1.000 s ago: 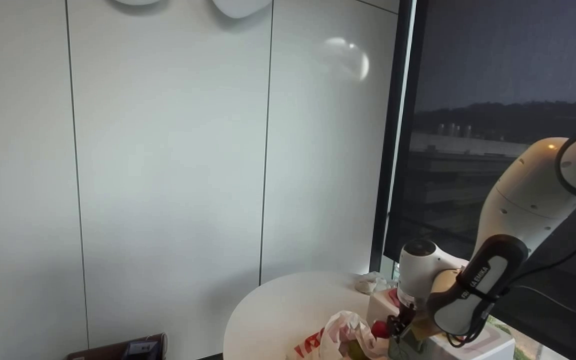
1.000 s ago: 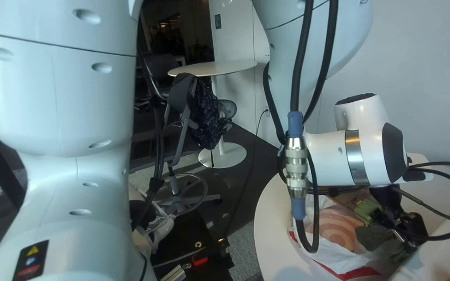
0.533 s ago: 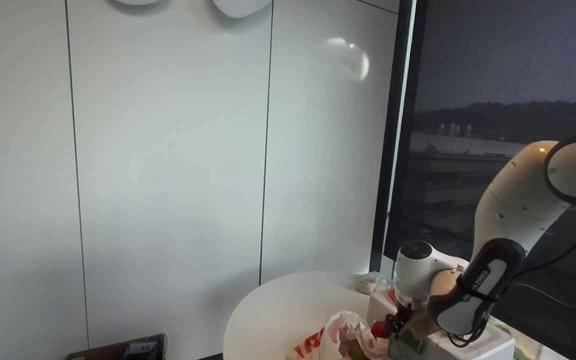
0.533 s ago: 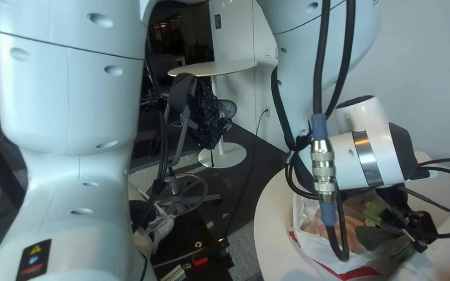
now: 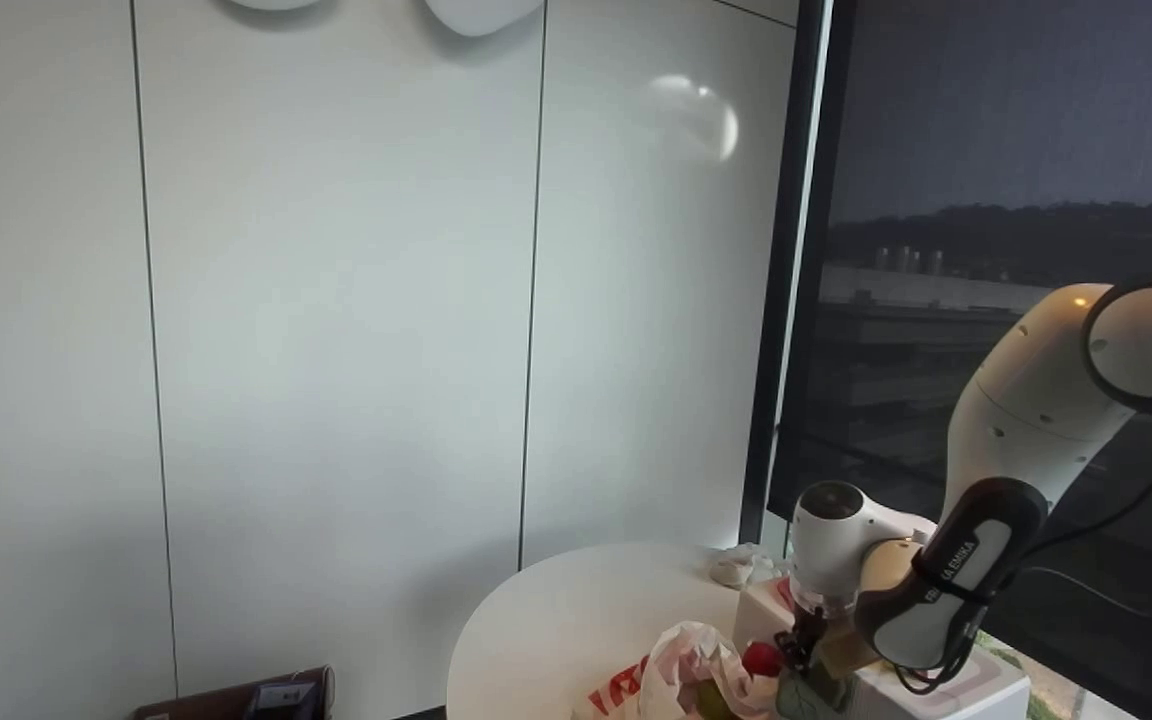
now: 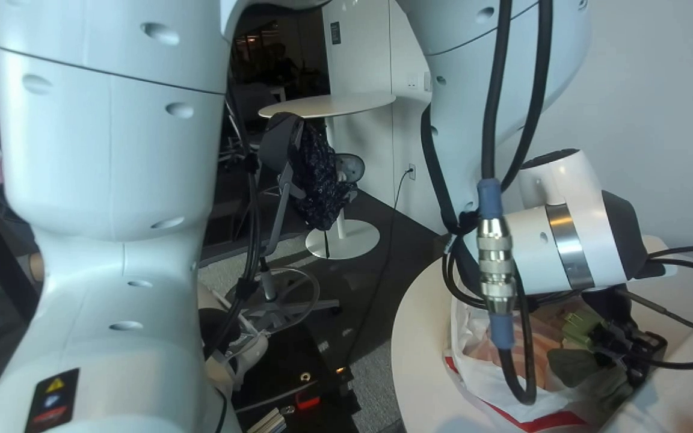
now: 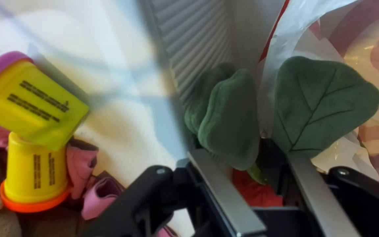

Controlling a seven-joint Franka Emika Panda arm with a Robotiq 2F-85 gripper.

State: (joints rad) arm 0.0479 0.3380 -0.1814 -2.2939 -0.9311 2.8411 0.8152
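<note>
In the wrist view my gripper (image 7: 243,154) stands open, its jaws part way apart, around a folded dark green plush leaf (image 7: 230,125). The right finger is close against this leaf; a narrow gap shows between it and the left finger. A second, broad leaf (image 7: 324,102) with stitched veins lies outside the right finger. Red plush (image 7: 255,194) shows through the gap between the fingers, beside a light green stem. In an exterior view a red ball shape (image 5: 762,658) sits right beside the gripper (image 5: 798,640). Whether leaves and red part are joined is hidden.
A white plastic bag (image 6: 512,388) with red trim lies beside the leaves. On the other side is a white box (image 7: 163,128) with a ribbed wall (image 7: 192,42). Two yellow tubs, an upper one (image 7: 28,98) and a lower one (image 7: 36,168), lie among pink pieces (image 7: 81,164).
Over the second the arm shifts slightly and the wrist tilts in an exterior view. In the last half second the arm barely moves while the jaws draw closer together around the leaf.
</note>
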